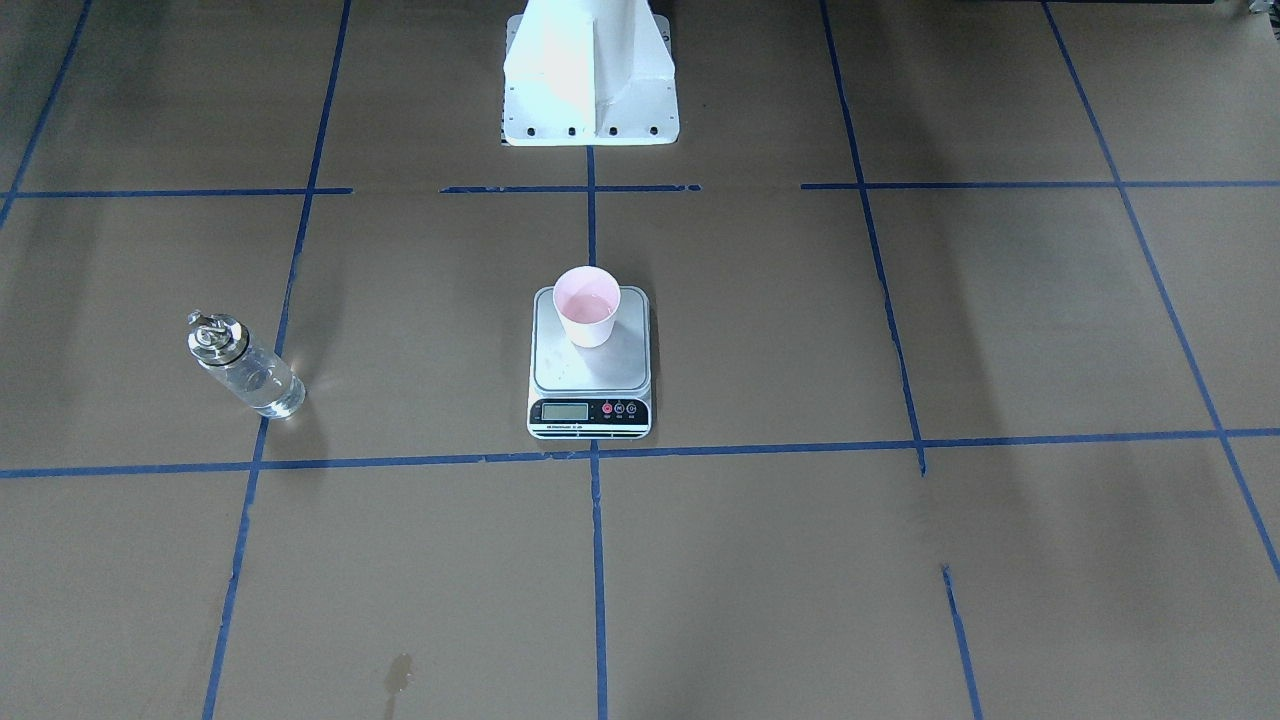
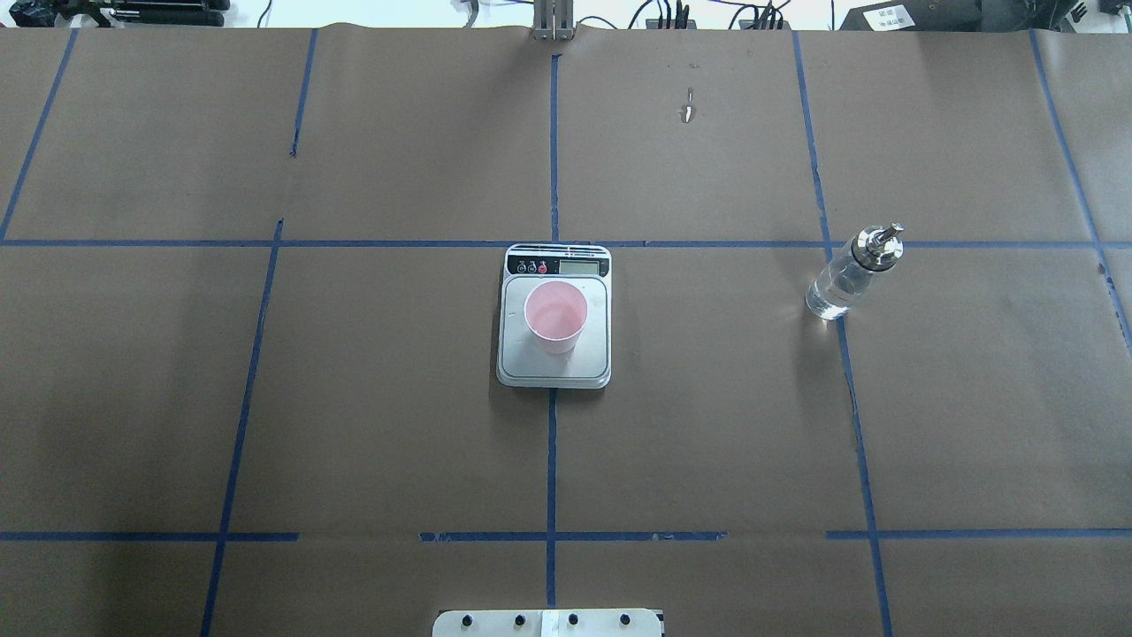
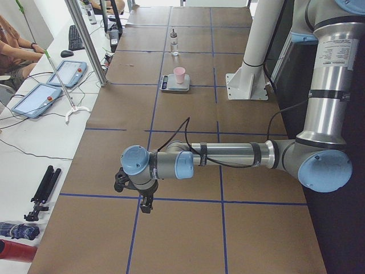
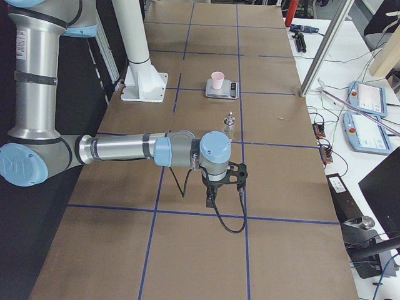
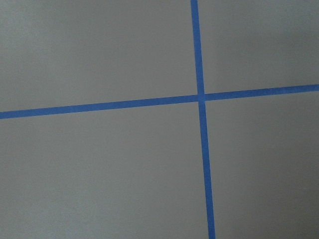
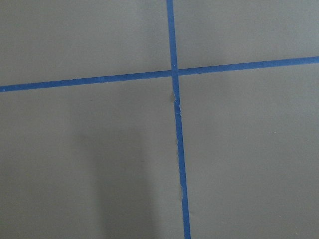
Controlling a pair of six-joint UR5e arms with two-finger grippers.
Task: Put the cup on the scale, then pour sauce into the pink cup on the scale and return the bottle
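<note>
- The left gripper [image 3: 136, 191] hangs well above the table [image 2: 265, 398], well apart from the scale [image 2: 594, 356] on the robot's left. It shows only in the side view, and its jaws are parted. It holds nothing that I can see.
- The cup [image 2: 554, 315] stands upright on the scale's steel platform, roughly central. It looks light and thin-walled, so a nudge would likely shift it.
- The bottle [image 2: 840, 283] stands upright on the table, well to the right of the scale, with clear sauce [image 2: 828, 299] inside. Glass is rigid, smooth and breakable, and the liquid adds weight. The best hold is probably around the cylindrical body below the metal collar.
- The right gripper [image 4: 224, 181] hovers further right of the scale than the bottle. Its jaws are parted too.
</note>
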